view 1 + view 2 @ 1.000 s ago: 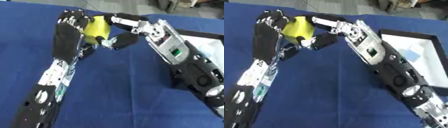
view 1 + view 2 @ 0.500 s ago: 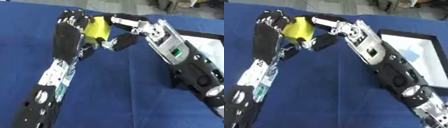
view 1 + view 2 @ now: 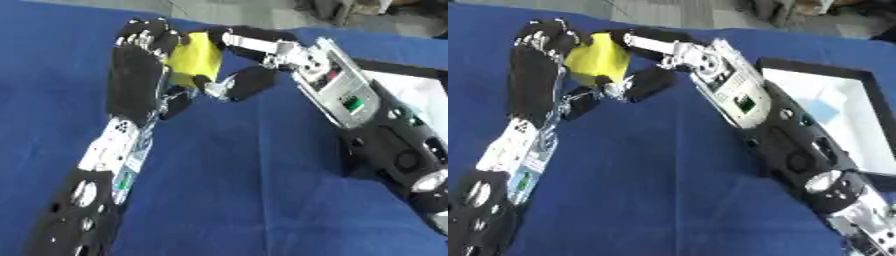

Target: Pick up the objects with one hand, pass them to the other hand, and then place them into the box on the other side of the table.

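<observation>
Yellow block: held above the blue table, mid-handover. Left hand curled behind it; right hand pinched it from opposite, probably taking over. Box: at right, awaiting block.

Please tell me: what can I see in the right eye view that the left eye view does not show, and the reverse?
Only the right eye view shows nearly the whole box, with its black rim, white inside and a pale blue thing in it. The left eye view shows only a corner of that box and nothing extra of note. Both show the left hand and right hand meeting around the yellow object above the blue table.
</observation>
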`<act>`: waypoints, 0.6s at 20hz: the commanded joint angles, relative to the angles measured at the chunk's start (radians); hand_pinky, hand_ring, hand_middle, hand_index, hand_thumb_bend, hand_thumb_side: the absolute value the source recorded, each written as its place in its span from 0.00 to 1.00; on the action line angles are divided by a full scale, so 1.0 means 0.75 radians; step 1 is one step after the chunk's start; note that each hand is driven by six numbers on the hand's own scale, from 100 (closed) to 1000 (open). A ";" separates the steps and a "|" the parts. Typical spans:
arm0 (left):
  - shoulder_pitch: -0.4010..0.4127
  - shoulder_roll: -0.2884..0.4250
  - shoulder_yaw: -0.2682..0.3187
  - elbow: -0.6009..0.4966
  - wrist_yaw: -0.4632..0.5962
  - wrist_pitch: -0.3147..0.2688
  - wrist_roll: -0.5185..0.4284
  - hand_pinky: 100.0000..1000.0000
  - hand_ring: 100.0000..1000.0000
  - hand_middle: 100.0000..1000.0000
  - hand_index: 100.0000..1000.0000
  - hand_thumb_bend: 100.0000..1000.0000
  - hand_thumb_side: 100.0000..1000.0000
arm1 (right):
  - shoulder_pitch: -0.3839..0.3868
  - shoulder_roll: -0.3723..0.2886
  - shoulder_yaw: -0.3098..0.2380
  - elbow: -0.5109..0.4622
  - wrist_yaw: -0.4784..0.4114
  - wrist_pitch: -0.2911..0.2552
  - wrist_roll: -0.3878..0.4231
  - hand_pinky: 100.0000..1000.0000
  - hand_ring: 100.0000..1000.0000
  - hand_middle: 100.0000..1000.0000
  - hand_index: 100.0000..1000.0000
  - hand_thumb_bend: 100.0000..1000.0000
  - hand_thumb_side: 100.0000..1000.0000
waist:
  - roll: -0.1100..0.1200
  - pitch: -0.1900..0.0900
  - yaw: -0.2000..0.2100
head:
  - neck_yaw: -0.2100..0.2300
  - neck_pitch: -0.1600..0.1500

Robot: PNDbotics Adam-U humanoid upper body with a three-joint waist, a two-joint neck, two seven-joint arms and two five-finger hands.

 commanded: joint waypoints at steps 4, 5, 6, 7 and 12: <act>-0.058 -0.075 -0.032 -0.093 0.009 -0.006 -0.015 0.56 0.35 0.05 0.05 0.61 0.00 | -0.018 0.007 0.026 -0.004 0.020 -0.009 -0.012 1.00 1.00 1.00 1.00 0.00 0.30 | 0.003 -0.022 0.000 | 0.004 -0.014; -0.058 -0.077 -0.033 -0.094 0.009 -0.005 -0.018 0.56 0.35 0.05 0.05 0.62 0.00 | -0.018 0.006 0.026 -0.004 0.021 -0.011 -0.015 1.00 1.00 1.00 1.00 0.00 0.30 | 0.003 -0.022 0.000 | 0.003 -0.014; -0.058 -0.077 -0.034 -0.096 0.009 -0.005 -0.020 0.56 0.35 0.05 0.05 0.62 0.00 | -0.018 0.006 0.027 -0.004 0.022 -0.012 -0.017 1.00 1.00 1.00 1.00 0.00 0.29 | 0.003 -0.023 0.001 | 0.002 -0.015; -0.058 -0.078 -0.035 -0.097 0.008 -0.004 -0.023 0.56 0.35 0.05 0.05 0.62 0.00 | -0.017 0.005 0.027 -0.003 0.024 -0.013 -0.018 1.00 1.00 1.00 1.00 0.00 0.29 | 0.003 -0.023 0.001 | 0.002 -0.015; -0.061 -0.084 -0.043 -0.101 0.006 -0.006 -0.031 0.56 0.35 0.04 0.05 0.62 0.00 | -0.020 0.004 0.026 0.001 0.026 -0.018 -0.026 1.00 1.00 1.00 1.00 0.00 0.28 | 0.004 -0.023 0.000 | 0.000 -0.016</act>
